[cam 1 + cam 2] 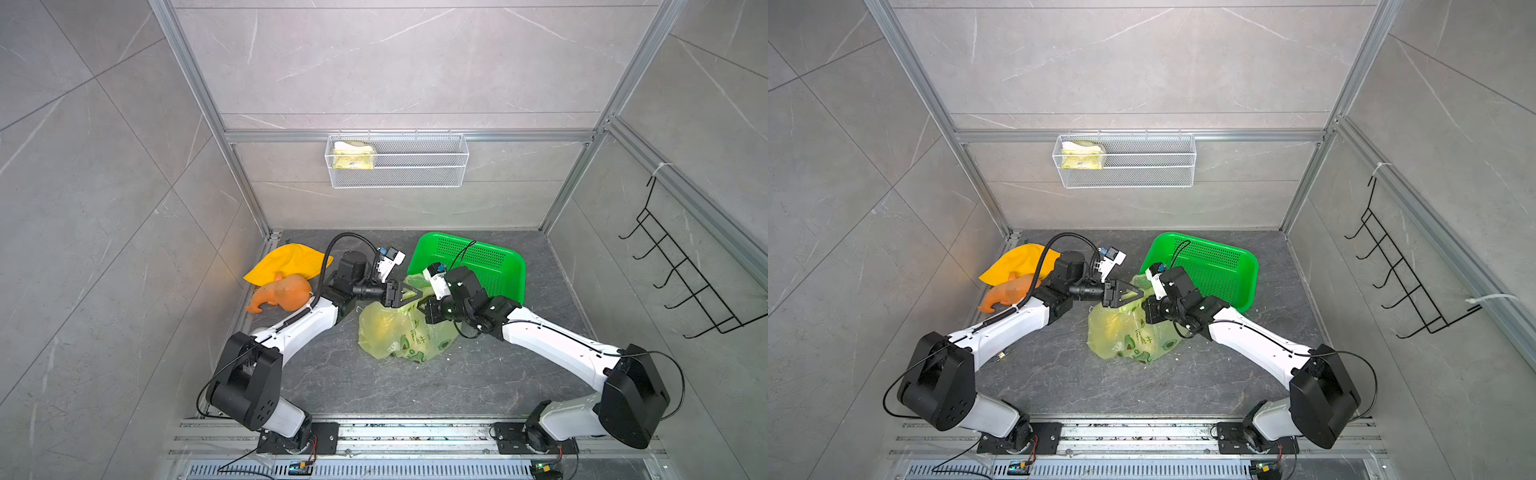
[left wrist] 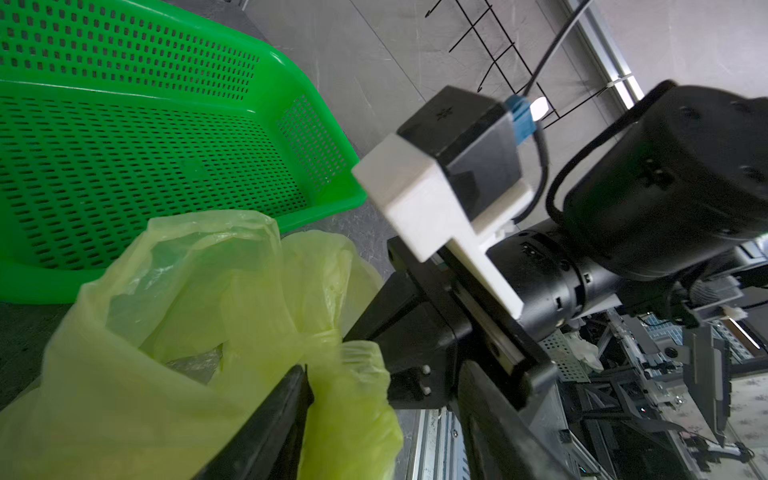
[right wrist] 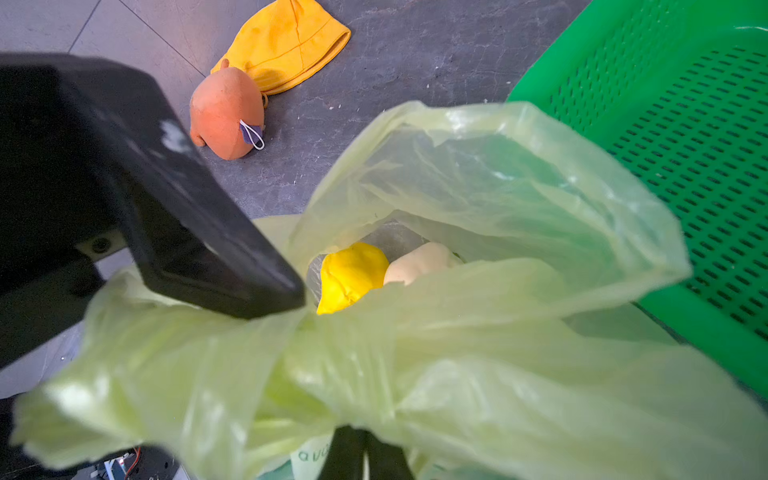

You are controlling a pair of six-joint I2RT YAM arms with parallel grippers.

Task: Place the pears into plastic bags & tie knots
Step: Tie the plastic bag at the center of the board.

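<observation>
Worktop [image 1: 374,386]: a dark grey stone slab. Your two arms reach in from the near rail and meet over its middle.
Green basket [image 1: 482,257]: far right on the worktop, perforated. Its near left corner is just beside the top of the bag.
Wire basket [image 1: 415,166]: hangs on the back wall above the worktop, with a yellow and white packet [image 1: 353,156] at its left end.
Hook rack [image 1: 681,274]: black wire, on the right wall.
Plastic bag [image 1: 395,332]: in the middle of the worktop, between your arms. Its body slumps on the slab and its top rises toward the far side, where the pincers meet. Green avocado prints show on its near right face.
Yellow cloth [image 1: 291,259]: crumpled at the far left.
Orange toy [image 1: 282,295]: just on the near side of the cloth, touching its edge.
Left pincer [image 1: 415,294]: comes in from the left over the bag's top. In your left wrist view the jaws stand apart, one strap loop lies loose between them, and nothing is clamped.
Right pincer [image 3: 363,440]: comes in from the right, with its jaws pressed together on the bunched strap plastic.
Pears: a yellow pear [image 3: 353,274] and a cream pear [image 3: 419,262] lie touching inside the bag and show through its gaping mouth. You cannot make out a third.
Knot [image 3: 316,332]: the straps are gathered and twisted into a narrow neck, with loop ends sticking out sideways. You cannot tell how tight it is.
</observation>
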